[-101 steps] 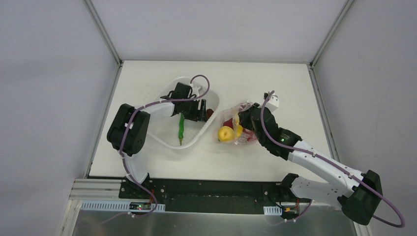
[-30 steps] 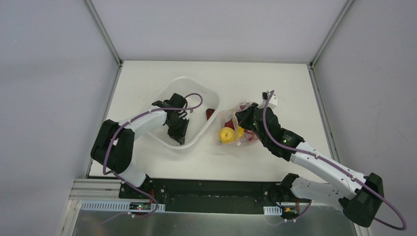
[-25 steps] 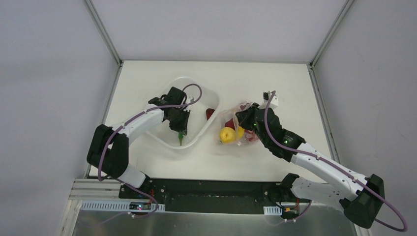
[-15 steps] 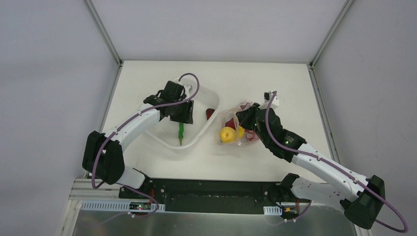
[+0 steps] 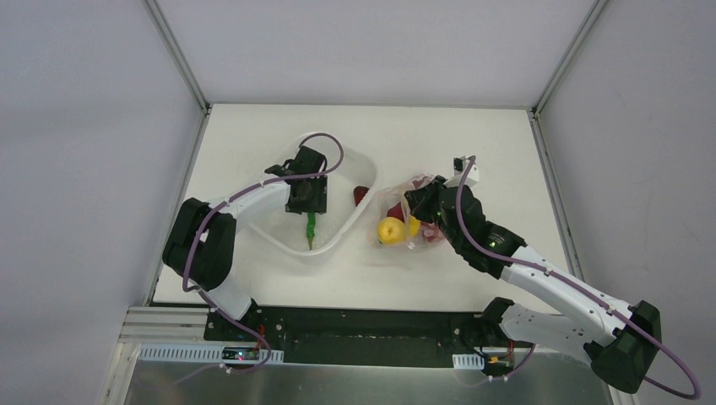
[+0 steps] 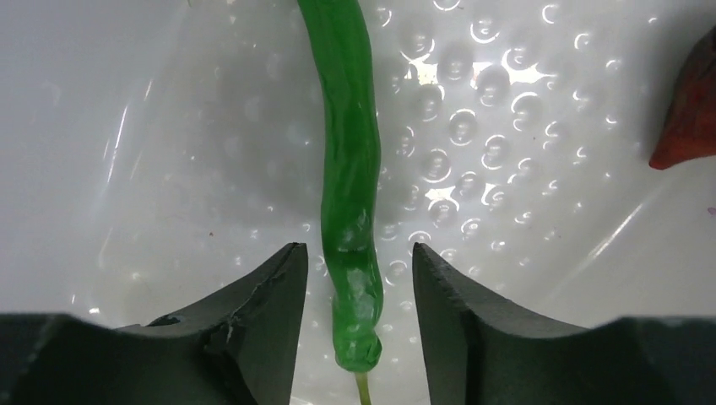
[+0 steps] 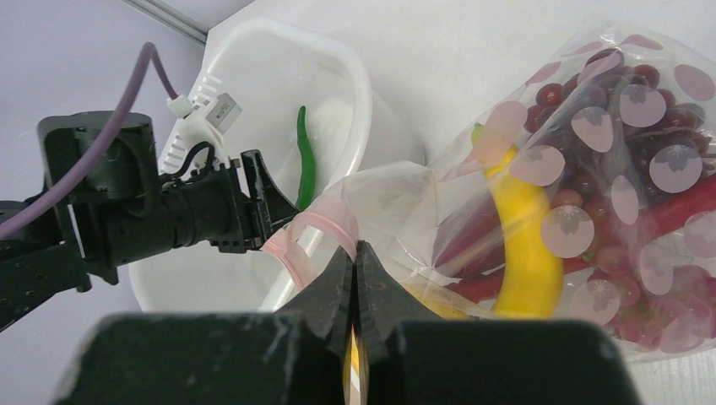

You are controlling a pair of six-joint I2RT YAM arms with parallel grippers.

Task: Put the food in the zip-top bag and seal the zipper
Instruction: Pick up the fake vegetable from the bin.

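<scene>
A green chili point(image 6: 348, 152) lies on the floor of the white tub point(image 5: 338, 152). My left gripper point(image 6: 355, 253) is open and straddles the chili's stem end, with a gap on each side. In the top view the same gripper point(image 5: 307, 202) hangs over the chili point(image 5: 311, 226). The clear zip-top bag point(image 7: 591, 169) lies right of the tub and holds a banana point(image 7: 523, 228), a grape bunch point(image 7: 629, 110), a red chili point(image 7: 675, 215) and a round yellow fruit point(image 5: 387, 230). My right gripper point(image 7: 355, 249) is shut on the bag's mouth edge by the pink zipper point(image 7: 325, 221).
A dark red piece point(image 5: 360, 195) rests at the tub's right side, seen at the right edge of the left wrist view as a red piece point(image 6: 688, 110). The tub's rim point(image 7: 355, 76) stands next to the bag's mouth. Grey walls enclose the white table point(image 5: 473, 135).
My left gripper has partly closed and drawn back along the tub, leaving the green chili lying between its fingers. The right arm and the bag have stayed put.
</scene>
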